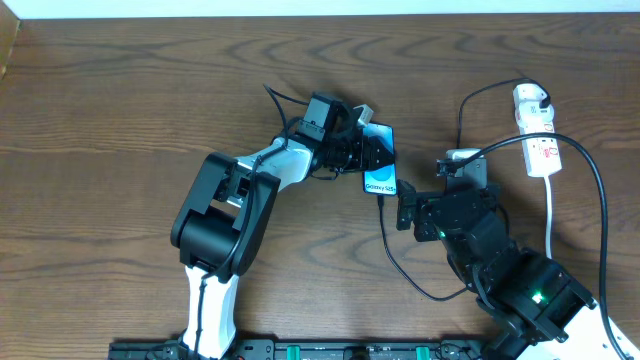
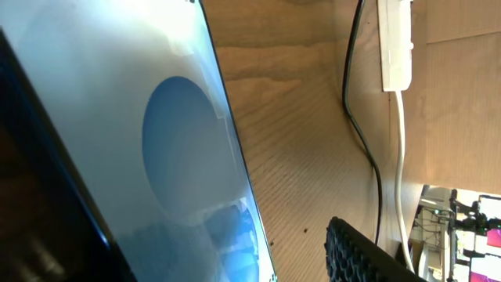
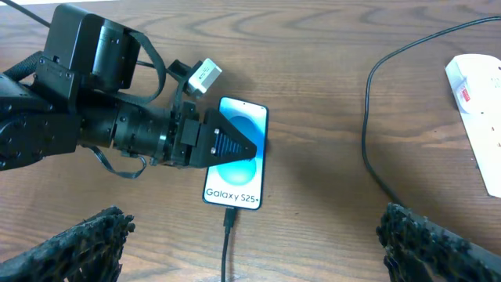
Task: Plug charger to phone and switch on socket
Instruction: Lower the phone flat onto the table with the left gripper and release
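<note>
Blue-screened slim smartphone (image 3: 235, 168) on wood surface (image 3: 329, 180), thin black charger cable (image 3: 227, 243) at its bottom edge. L gripper (image 3: 235, 145) over phone, grip can't tell; R gripper (image 3: 254, 235) wide apart, empty.

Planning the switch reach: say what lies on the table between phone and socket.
Only the black cable crosses bare table there, shown in the right wrist view.

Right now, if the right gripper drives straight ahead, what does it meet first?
Probably the charger cable just below the phone; depth is unclear, so it could touch the table first.
</note>
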